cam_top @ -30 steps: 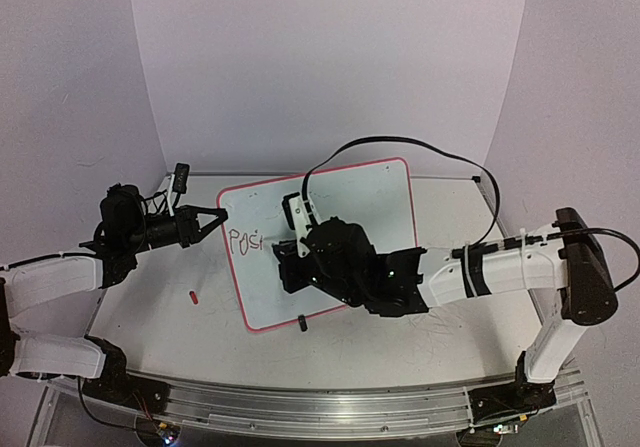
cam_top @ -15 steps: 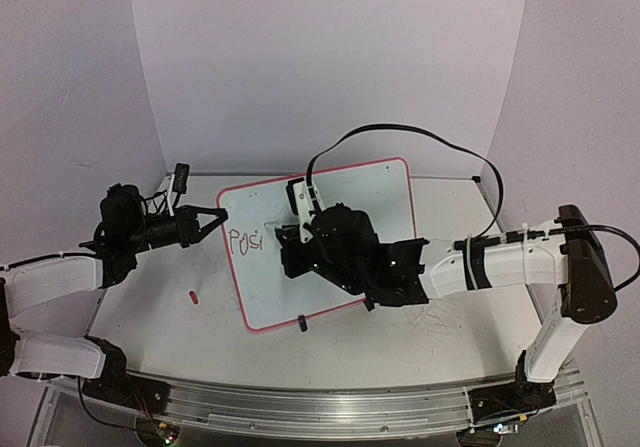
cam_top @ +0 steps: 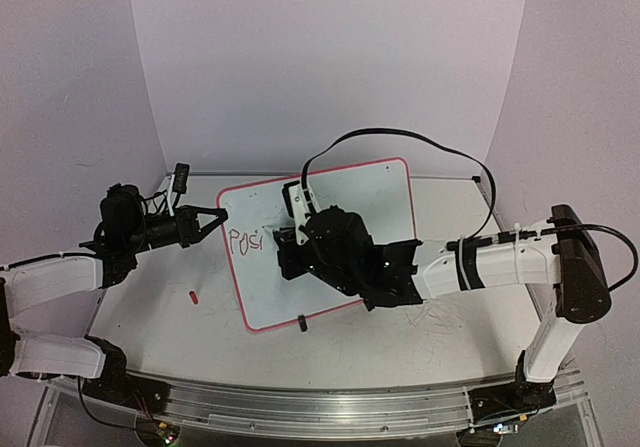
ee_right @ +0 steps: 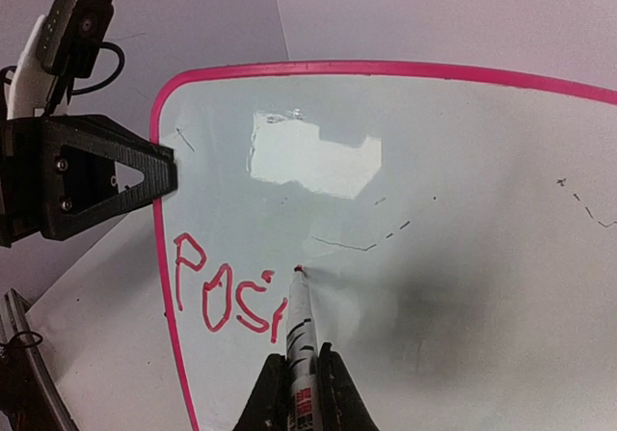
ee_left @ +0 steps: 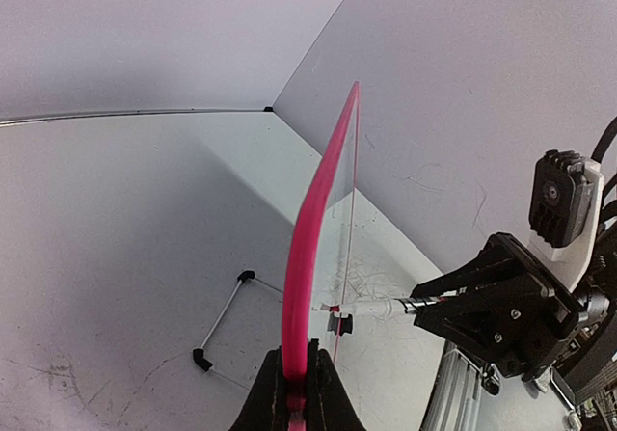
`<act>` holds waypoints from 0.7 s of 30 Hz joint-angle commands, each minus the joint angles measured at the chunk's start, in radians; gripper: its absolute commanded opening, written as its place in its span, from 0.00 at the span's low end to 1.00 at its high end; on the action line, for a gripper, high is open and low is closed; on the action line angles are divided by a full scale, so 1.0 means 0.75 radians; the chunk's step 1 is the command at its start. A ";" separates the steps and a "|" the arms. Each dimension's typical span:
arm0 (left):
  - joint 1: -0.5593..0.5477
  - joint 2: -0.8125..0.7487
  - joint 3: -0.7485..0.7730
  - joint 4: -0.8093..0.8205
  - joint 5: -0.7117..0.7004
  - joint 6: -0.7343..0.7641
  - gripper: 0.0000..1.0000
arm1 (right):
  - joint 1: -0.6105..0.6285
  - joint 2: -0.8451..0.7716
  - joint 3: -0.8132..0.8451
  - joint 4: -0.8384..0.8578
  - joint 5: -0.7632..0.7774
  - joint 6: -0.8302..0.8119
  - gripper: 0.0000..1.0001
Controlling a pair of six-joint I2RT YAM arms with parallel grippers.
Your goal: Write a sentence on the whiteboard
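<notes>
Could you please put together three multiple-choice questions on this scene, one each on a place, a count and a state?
1. Where does the left gripper meet the whiteboard?
A. At the middle of its face
B. On its pink rim, at the left edge
C. Nowhere; it hangs clear of it

2. How many letters does the red lettering have so far?
A. Two
B. Four
C. Seven

3. What state is the right gripper in?
A. Shut on a marker, tip at the board
B. Open and empty
C. Shut on an eraser

Answers:
1. B: the left wrist view shows the jaws pinching the pink rim edge-on.
2. B: the right wrist view reads "Posi".
3. A: the marker stands between the jaws, with its red tip just right of the last letter.
</notes>
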 commanded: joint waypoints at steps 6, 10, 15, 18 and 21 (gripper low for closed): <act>0.002 -0.023 0.020 0.059 0.011 0.042 0.00 | -0.007 0.011 0.008 -0.034 0.029 0.052 0.00; 0.003 -0.023 0.020 0.059 0.011 0.042 0.00 | -0.008 -0.003 -0.017 -0.045 0.027 0.070 0.00; 0.003 -0.023 0.020 0.059 0.012 0.042 0.00 | -0.005 -0.006 -0.037 -0.052 0.020 0.087 0.00; 0.003 -0.024 0.019 0.058 0.012 0.041 0.00 | 0.000 -0.010 -0.053 -0.056 0.020 0.101 0.00; 0.003 -0.023 0.018 0.058 0.012 0.042 0.00 | 0.003 -0.014 -0.067 -0.058 0.020 0.110 0.00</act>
